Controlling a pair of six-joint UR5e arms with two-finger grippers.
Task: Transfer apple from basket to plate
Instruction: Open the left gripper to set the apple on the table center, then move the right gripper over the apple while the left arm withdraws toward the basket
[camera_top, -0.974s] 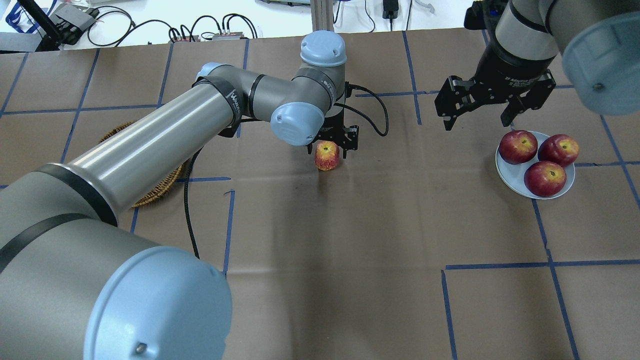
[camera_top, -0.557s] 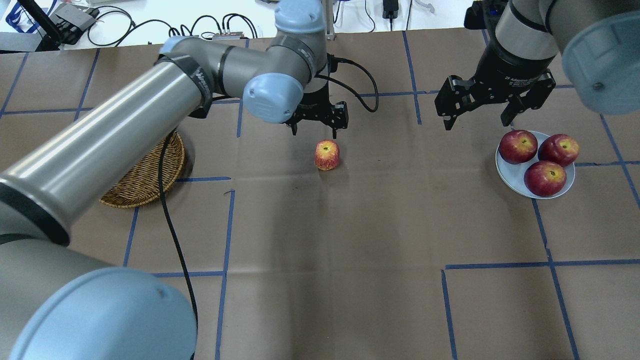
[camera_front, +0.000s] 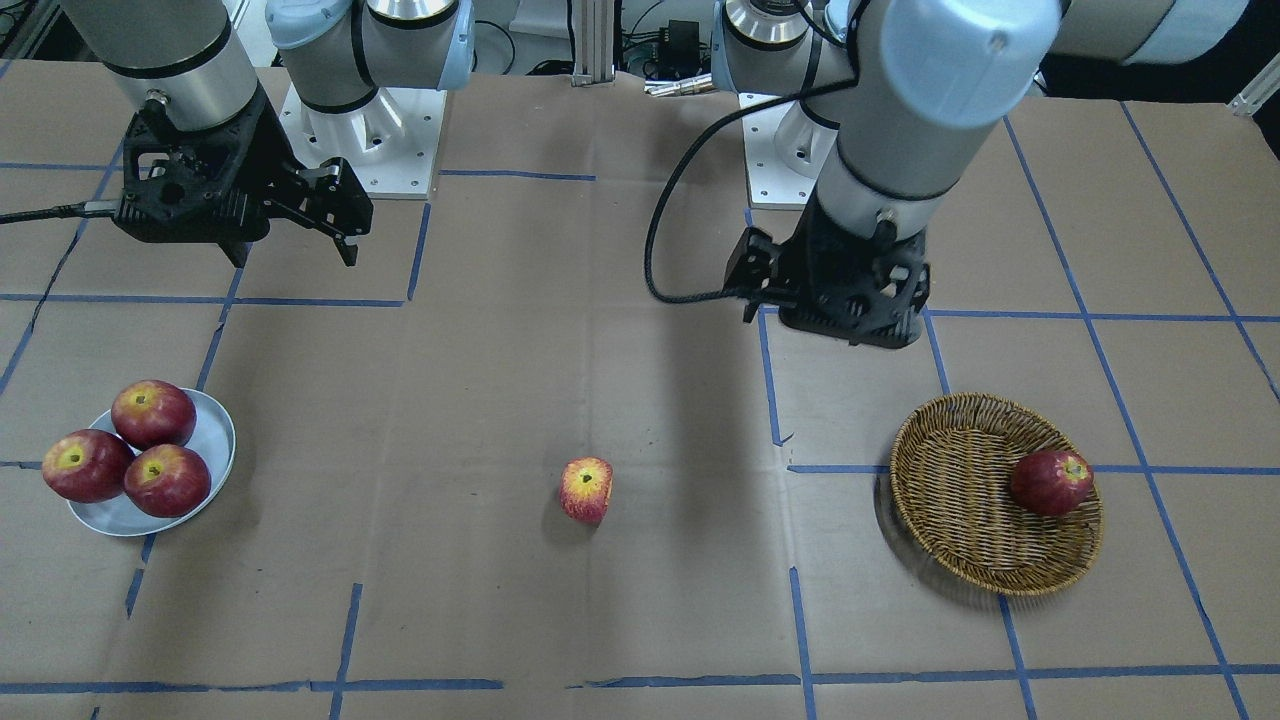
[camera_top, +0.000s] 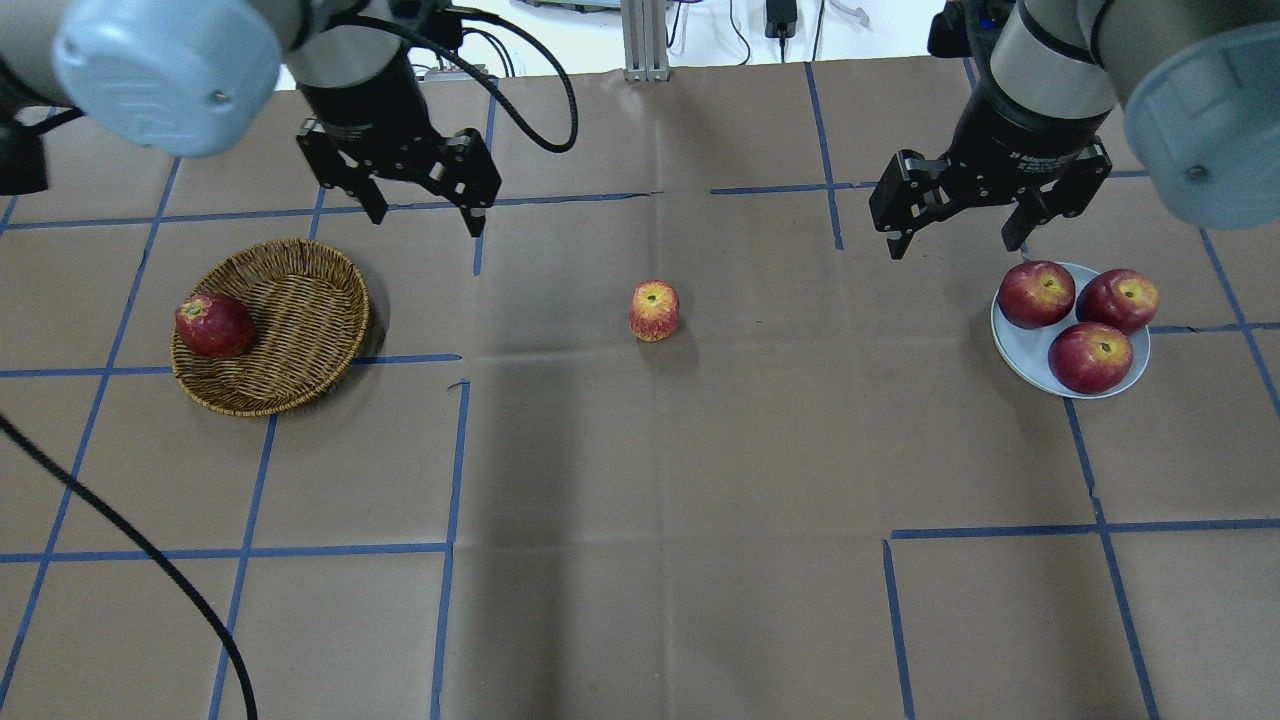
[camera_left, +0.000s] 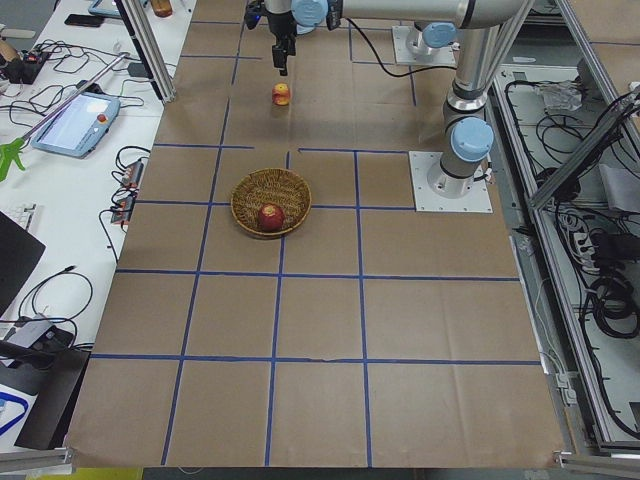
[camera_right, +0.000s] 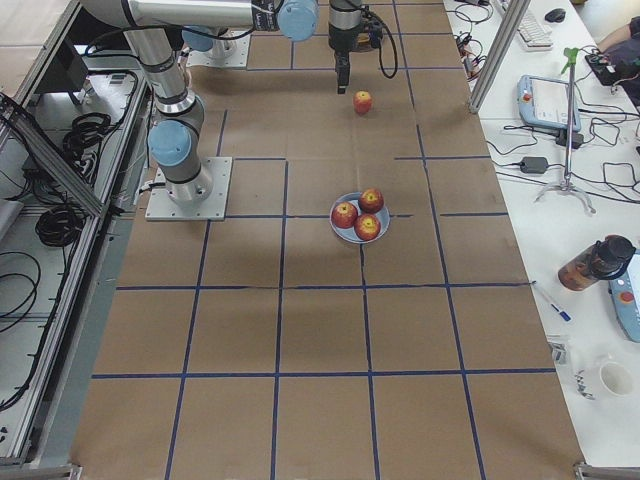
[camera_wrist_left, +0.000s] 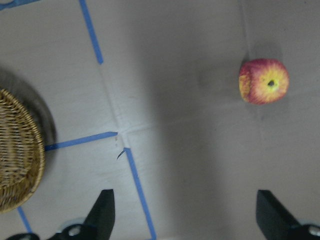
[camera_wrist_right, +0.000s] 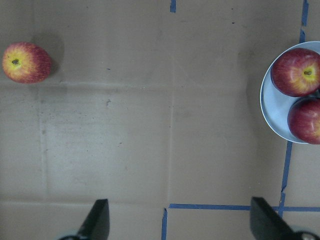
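Observation:
The apple, light red with a yellow top, stands alone on the brown table mid-way between basket and plate; it also shows in the front view and both wrist views. The wicker basket is at the left and holds one dark red apple. The pale plate at the right holds three dark red apples. My left gripper is open and empty, in the air beyond the basket's right edge. My right gripper is open and empty, just left of the plate.
Blue tape lines cross the brown paper-covered table. A black cable from the left arm hangs over the table's front left. Cables and boxes lie beyond the far edge. Arm bases stand at the table's front.
My left gripper has drawn back from the apple to the left, to a spot beside the basket, uncovering the basket. The apple stays where it stood. The right arm has not moved.

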